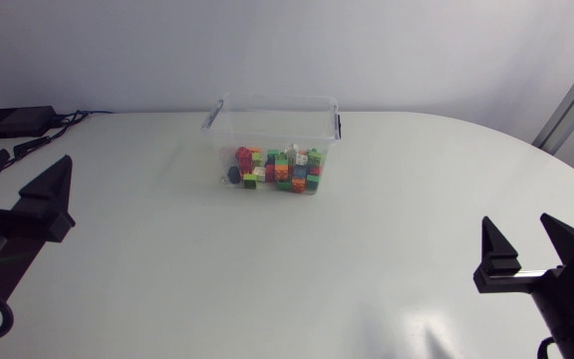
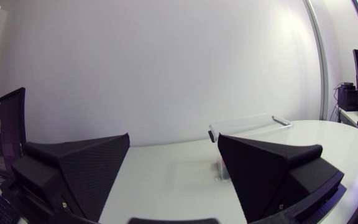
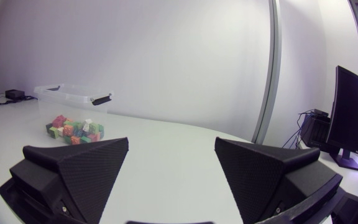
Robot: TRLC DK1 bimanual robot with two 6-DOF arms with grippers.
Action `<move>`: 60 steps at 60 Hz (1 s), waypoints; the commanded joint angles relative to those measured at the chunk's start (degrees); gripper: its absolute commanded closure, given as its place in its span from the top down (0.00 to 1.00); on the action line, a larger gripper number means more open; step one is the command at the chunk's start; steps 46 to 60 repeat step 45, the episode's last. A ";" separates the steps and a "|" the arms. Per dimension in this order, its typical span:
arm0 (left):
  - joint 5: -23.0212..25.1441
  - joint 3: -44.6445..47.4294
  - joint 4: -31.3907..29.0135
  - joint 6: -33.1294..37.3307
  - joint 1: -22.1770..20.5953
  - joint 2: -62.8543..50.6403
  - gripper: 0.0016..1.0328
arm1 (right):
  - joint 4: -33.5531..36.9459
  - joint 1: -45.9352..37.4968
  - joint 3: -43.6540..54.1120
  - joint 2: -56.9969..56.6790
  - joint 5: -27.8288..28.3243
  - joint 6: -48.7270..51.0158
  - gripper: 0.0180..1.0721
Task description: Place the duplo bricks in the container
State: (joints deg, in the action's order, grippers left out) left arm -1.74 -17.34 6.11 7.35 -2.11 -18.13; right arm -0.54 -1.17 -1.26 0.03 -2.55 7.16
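A clear plastic container (image 1: 272, 120) with dark side handles stands at the back middle of the white table. Several coloured duplo bricks (image 1: 279, 170) are heaped at its near side and appear to lie inside, seen through the clear wall. My left gripper (image 1: 23, 179) is at the table's left edge, open and empty, far from the container. Near the front right edge my right gripper (image 1: 529, 244) is also open and empty. The left wrist view has its gripper (image 2: 173, 168) facing the container (image 2: 247, 124). From the right gripper (image 3: 171, 168), container (image 3: 73, 94) and bricks (image 3: 74, 129) lie far ahead.
A black box (image 1: 13, 122) with cables lies at the back left corner of the table (image 1: 267, 279). No loose bricks show on the tabletop outside the container's outline.
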 commanded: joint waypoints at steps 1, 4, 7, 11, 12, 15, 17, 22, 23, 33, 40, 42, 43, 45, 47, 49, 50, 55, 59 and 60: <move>0.54 3.17 -0.63 -2.26 0.72 2.66 0.95 | 0.01 0.54 1.40 -0.22 0.67 -2.16 0.95; 0.66 4.68 -1.22 -2.81 0.86 4.31 0.95 | 0.06 0.61 1.39 -0.20 0.87 -2.69 0.95; 0.78 6.00 -1.72 -3.28 0.99 5.74 0.95 | 0.11 0.67 1.37 -0.19 1.05 -3.16 0.95; 0.96 8.18 -2.57 -4.06 1.21 8.12 0.94 | 0.19 0.77 1.35 -0.16 1.33 -3.93 0.95; 0.99 8.50 -2.69 -4.18 1.24 8.48 0.94 | 0.21 0.78 1.35 -0.15 1.38 -4.04 0.95; 1.12 10.11 -3.31 -4.76 1.40 10.24 0.94 | 0.27 0.85 1.33 -0.13 1.59 -4.61 0.95; 1.19 10.93 -3.63 -5.05 1.48 11.13 0.94 | 0.30 0.89 1.32 -0.12 1.70 -4.90 0.95; 1.39 13.21 -4.51 -5.87 1.70 13.62 0.94 | 0.38 0.99 1.30 -0.09 2.00 -5.70 0.95; 1.43 13.68 -4.69 -6.04 1.75 14.13 0.94 | 0.40 1.01 1.29 -0.08 2.06 -5.87 0.95; 1.74 17.34 -6.11 -7.35 2.11 18.13 0.94 | 0.54 1.17 1.26 -0.03 2.55 -7.16 0.95; 1.74 17.34 -6.11 -7.35 2.11 18.13 0.94 | 0.54 1.17 1.26 -0.03 2.55 -7.16 0.95; 1.74 17.34 -6.11 -7.35 2.11 18.13 0.94 | 0.54 1.17 1.26 -0.03 2.55 -7.16 0.95; 1.74 17.34 -6.11 -7.35 2.11 18.13 0.94 | 0.54 1.17 1.26 -0.03 2.55 -7.16 0.95; 1.74 17.34 -6.11 -7.35 2.11 18.13 0.94 | 0.54 1.17 1.26 -0.03 2.55 -7.16 0.95; 1.74 17.34 -6.11 -7.35 2.11 18.13 0.94 | 0.54 1.17 1.26 -0.03 2.55 -7.16 0.95; 1.74 17.34 -6.11 -7.35 2.11 18.13 0.94 | 0.54 1.17 1.26 -0.03 2.55 -7.16 0.95; 1.74 17.34 -6.11 -7.35 2.11 18.13 0.94 | 0.54 1.17 1.26 -0.03 2.55 -7.16 0.95; 1.74 17.34 -6.11 -7.35 2.11 18.13 0.94 | 0.54 1.17 1.26 -0.03 2.55 -7.16 0.95; 1.74 17.34 -6.11 -7.35 2.11 18.13 0.94 | 0.54 1.17 1.26 -0.03 2.55 -7.16 0.95; 1.74 17.34 -6.11 -7.35 2.11 18.13 0.94 | 0.54 1.17 1.26 -0.03 2.55 -7.16 0.95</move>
